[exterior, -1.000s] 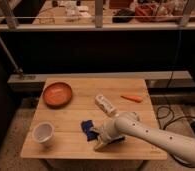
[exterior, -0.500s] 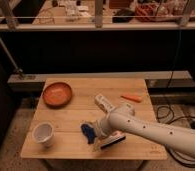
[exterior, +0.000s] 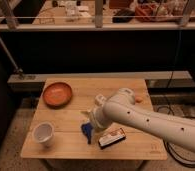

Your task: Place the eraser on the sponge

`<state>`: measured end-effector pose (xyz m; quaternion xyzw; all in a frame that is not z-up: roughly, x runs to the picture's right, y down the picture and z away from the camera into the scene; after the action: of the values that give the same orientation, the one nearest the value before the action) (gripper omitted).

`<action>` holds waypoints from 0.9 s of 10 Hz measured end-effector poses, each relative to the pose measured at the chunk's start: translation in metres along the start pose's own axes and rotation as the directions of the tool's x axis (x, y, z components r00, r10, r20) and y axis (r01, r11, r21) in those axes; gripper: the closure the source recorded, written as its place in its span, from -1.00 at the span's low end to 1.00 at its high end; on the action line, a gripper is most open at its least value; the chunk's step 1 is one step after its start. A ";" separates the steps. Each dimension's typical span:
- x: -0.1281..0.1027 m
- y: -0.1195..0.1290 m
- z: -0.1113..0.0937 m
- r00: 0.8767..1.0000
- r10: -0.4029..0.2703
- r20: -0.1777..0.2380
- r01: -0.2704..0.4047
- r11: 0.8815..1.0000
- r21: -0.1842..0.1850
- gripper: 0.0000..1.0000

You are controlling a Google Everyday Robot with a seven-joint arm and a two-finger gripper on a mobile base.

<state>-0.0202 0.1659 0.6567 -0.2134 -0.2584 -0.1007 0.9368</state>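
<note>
The eraser [exterior: 112, 138], a dark block with a white top and a reddish mark, lies flat on the wooden table [exterior: 71, 117] near its front edge. Just left of it sits the dark blue sponge [exterior: 85, 131], partly covered by the arm's end. My gripper [exterior: 94, 123] is at the tip of the white arm that reaches in from the right. It hovers over the sponge's right side and just up-left of the eraser. The eraser rests on the table, beside the sponge and not on it.
An orange bowl [exterior: 57, 93] stands at the back left and a white cup [exterior: 43, 134] at the front left. A white oblong pack [exterior: 98, 99] peeks out behind the arm. A small orange item [exterior: 138, 99] lies at the right edge. Cables trail on the floor to the right.
The arm has swung further left and lifted, and its wrist now covers the table's middle. The eraser stays on the table beside the sponge and is now uncovered.
</note>
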 end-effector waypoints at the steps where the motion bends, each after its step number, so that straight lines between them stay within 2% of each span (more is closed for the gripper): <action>1: 0.014 -0.001 -0.012 0.999 0.021 -0.033 -0.021 1.000 0.006 -0.60; 3: 0.053 0.005 -0.026 0.993 0.070 -0.098 -0.069 0.997 0.017 -0.60; 5: 0.106 0.014 -0.042 0.975 0.121 -0.186 -0.120 0.993 0.015 -0.60; 6: 0.128 0.018 -0.046 0.963 0.139 -0.232 -0.144 0.990 -0.005 -0.60; 7: 0.154 0.025 -0.042 0.946 0.159 -0.282 -0.177 0.983 -0.039 -0.60; 9: 0.191 0.038 -0.016 0.936 0.176 -0.305 -0.214 0.972 -0.094 -0.60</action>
<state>0.1601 0.1773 0.7320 -0.2792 -0.0865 -0.0539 0.9548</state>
